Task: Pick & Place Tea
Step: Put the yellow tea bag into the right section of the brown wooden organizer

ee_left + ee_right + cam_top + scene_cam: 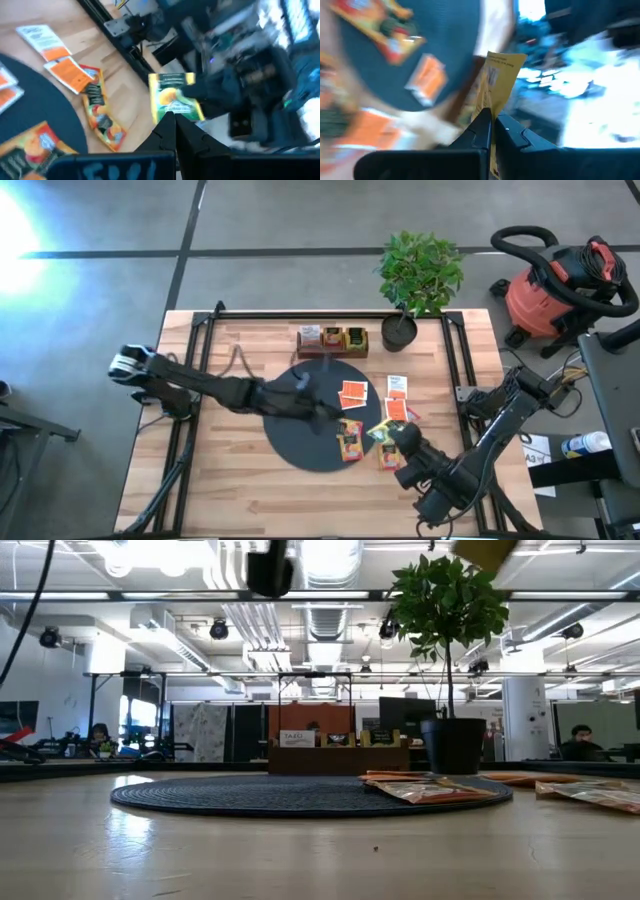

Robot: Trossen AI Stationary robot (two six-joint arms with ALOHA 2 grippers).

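Two dark, nearly black jointed arms: the left arm (215, 388) ends at its base in a pale grey-white housing, the right arm (480, 450) trails thin cables, and each end effector has two tapered black fingers (170, 131).

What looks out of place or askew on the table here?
Loose sachets lie scattered at odd angles, some on the mat, some off its edge on the wood. Each pincer is shut: the left pincer is empty, the right pincer holds a green-yellow sachet.
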